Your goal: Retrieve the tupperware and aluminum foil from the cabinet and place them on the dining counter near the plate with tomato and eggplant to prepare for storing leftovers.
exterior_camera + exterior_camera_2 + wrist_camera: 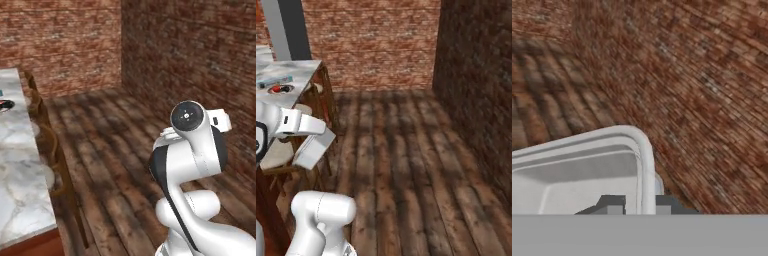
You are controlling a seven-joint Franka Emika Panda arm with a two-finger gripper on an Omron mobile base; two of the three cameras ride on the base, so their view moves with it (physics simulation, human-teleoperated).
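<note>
**Desk:** Start with the left base view. What do you have?

**Me:** I see the arm [192, 165] rising at the lower right, its white elbow and dark joint over a dark plank floor [115, 165]. Brick walls [75, 45] meet in a corner ahead. Along the left edge runs the dining counter [20, 170], white marble with grey veins, wooden stools [52, 150] tucked against it. At the far left edge of that counter I catch a sliver of the plate [5, 105], reddish rim, mostly cut off by the frame.

**Desk:** Right base view?

**Me:** The counter sits at the upper left here. On it lies the aluminum foil [276, 81], a long pale carton, and just beside it, nearer me, the plate with something red on it. The wrist reaches out from the left edge, and the tupperware [313, 147] hangs off its end, tilted, in the air in front of the stools, lower than the counter top and well apart from the plate. A grey upright panel [288, 30] stands behind the counter.

**Desk:** And the hand view?

**Me:** The tupperware's flared rim curves across the lower half, its pale inside to the left. The gripper [641, 204] is clenched on that rim: one dark fingertip sits inside the wall, the other outside. Beyond it I see brick and floorboards, blurred.
</note>
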